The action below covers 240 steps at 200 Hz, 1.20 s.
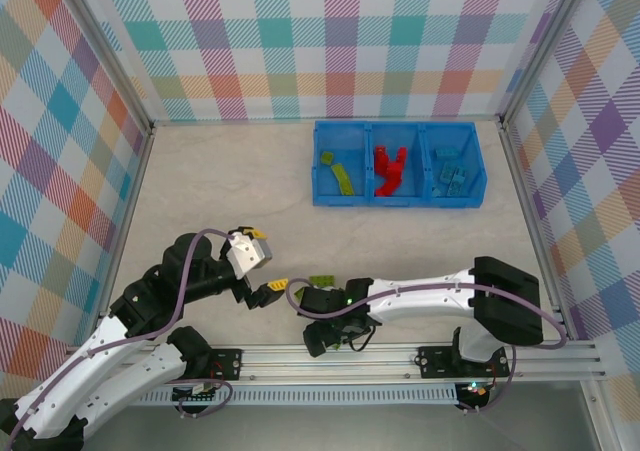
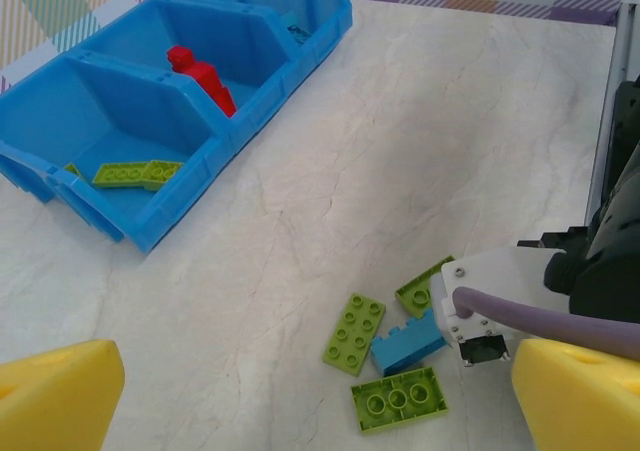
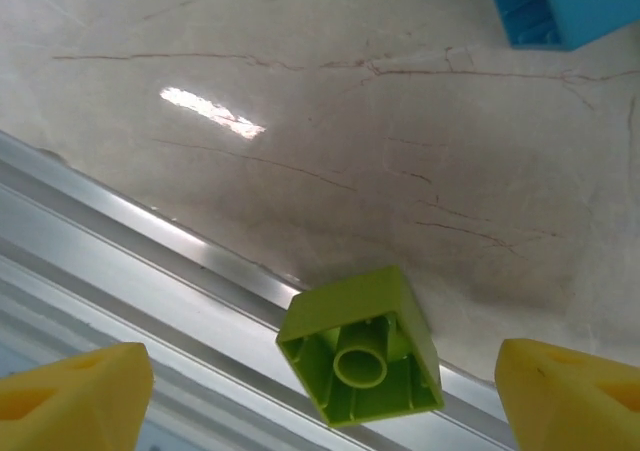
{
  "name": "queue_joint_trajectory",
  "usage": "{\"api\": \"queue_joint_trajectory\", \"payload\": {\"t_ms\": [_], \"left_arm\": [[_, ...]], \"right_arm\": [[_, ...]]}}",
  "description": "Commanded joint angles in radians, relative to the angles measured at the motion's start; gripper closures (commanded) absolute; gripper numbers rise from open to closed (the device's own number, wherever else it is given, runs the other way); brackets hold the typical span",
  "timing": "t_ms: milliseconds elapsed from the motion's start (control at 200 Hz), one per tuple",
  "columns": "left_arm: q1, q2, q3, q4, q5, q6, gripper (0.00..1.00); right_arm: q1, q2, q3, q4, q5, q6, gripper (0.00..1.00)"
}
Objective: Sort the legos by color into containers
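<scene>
From above, the blue three-compartment bin (image 1: pixel 345 198) stands well ahead of the left pincer (image 1: pixel 264 261). Left wrist: that pincer gapes wide, touching nothing; three lime legos (image 2: pixel 354 333) and a blue lego (image 2: pixel 408 341) lie just ahead on the bench (image 2: pixel 420 141), the right arm's wrist (image 2: pixel 495 291) crowding them. Right wrist: the right pincer (image 3: pixel 320 396) stands apart, an upturned lime brick (image 3: pixel 360 346) between its fingertips (image 3: pixel 565 396), touching neither, beside the aluminium rail (image 3: pixel 120 231).

A robot lab test cell; plaid backdrop walls (image 1: pixel 340 41), aluminium rail (image 1: pixel 280 355), marble-look tabletop (image 1: pixel 230 191).
</scene>
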Motion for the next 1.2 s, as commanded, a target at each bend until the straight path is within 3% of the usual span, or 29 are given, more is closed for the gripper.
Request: {"api": "queue_joint_trajectory", "payload": {"t_ms": [0,230,455,565,745,860,950,1035,1195], "left_arm": [[0.012,-0.014,-0.008,0.001,0.013,0.010,0.00],[0.010,-0.020,-0.007,-0.001,0.008,0.008,0.00],[0.010,-0.017,-0.010,0.002,0.008,0.007,0.00],[0.010,-0.012,-0.008,0.002,0.021,0.007,0.00],[0.011,-0.013,-0.013,0.026,0.118,0.017,0.00],[0.010,-0.014,-0.022,0.061,0.208,0.017,0.00],[0.010,-0.012,-0.027,0.086,0.211,0.001,0.00],[0.011,-0.012,-0.030,0.116,0.133,-0.073,0.00],[0.011,-0.004,-0.024,0.128,0.038,-0.154,0.00]], "right_arm": [[0.007,0.040,0.009,-0.012,-0.022,-0.059,0.17],[0.007,0.113,0.011,-0.015,-0.022,-0.041,0.41],[0.002,0.069,-0.027,-0.023,0.045,-0.009,0.66],[-0.041,-0.008,-0.084,0.027,0.037,0.005,0.70],[-0.236,-0.234,-0.181,0.239,-0.015,-0.036,0.76],[-0.369,-0.296,-0.131,0.278,-0.005,-0.128,0.81],[-0.441,-0.273,-0.042,0.295,-0.019,-0.220,0.81],[-0.508,-0.226,0.039,0.325,-0.020,-0.292,0.80],[-0.681,-0.025,0.238,0.369,-0.019,-0.370,0.81]]}}
